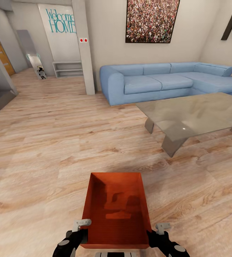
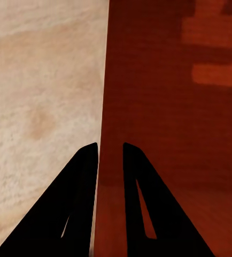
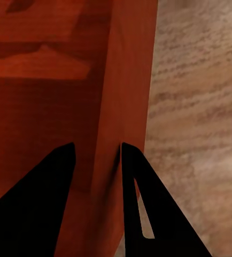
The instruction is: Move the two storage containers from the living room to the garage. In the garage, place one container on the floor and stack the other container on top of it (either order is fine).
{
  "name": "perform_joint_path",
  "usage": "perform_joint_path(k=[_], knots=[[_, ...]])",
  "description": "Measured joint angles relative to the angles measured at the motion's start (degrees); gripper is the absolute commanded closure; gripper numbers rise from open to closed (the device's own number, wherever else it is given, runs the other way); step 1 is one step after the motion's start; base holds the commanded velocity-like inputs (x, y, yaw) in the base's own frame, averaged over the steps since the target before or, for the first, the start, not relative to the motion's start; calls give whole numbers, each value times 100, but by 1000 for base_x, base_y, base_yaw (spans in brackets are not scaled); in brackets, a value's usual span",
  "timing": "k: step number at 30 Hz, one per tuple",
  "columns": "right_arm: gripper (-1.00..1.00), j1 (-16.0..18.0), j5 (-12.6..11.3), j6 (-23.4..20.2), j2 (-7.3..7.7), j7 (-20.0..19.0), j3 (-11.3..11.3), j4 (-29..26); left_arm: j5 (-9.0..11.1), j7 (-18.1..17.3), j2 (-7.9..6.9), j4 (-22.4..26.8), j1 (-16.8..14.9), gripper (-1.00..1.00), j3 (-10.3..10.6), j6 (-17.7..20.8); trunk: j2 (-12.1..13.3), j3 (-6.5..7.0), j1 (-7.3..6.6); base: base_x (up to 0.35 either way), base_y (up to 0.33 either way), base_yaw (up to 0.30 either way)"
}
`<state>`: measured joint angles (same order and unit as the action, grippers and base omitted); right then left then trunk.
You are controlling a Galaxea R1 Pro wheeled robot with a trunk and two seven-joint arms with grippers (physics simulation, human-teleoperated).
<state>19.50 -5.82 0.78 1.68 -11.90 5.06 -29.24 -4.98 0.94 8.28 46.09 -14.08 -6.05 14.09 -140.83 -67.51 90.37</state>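
Left pincer (image 2: pixel 110 155): clamped on the container's left wall
Right pincer (image 3: pixel 97 155): clamped on the right wall
Storage container (image 1: pixel 116 208): held low in front, above the planks
Carrying: level, both grips even; steer wide of the glass tabletop (image 1: pixel 194 114)
Room: living room; wood floor (image 1: pixel 41 150), blue sofa (image 1: pixel 158 80)

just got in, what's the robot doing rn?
It's in the living room, holding one orange-red container in front of it with both arms. The left gripper pinches the bin's left wall, the right gripper its right wall, one finger inside and one outside each. Wood floor lies under it; the blue sofa and glass coffee table are ahead to the right. No garage in sight yet, so the carry is not yet done.
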Motion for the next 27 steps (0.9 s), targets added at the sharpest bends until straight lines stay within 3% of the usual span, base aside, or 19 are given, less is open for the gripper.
perform_joint_path(k=[27], knots=[[100,3,-10,-1,5,-6,-20,-10,-10,14,13,-9,-30,100,4,2,1083,686,-593,0,0,0]])
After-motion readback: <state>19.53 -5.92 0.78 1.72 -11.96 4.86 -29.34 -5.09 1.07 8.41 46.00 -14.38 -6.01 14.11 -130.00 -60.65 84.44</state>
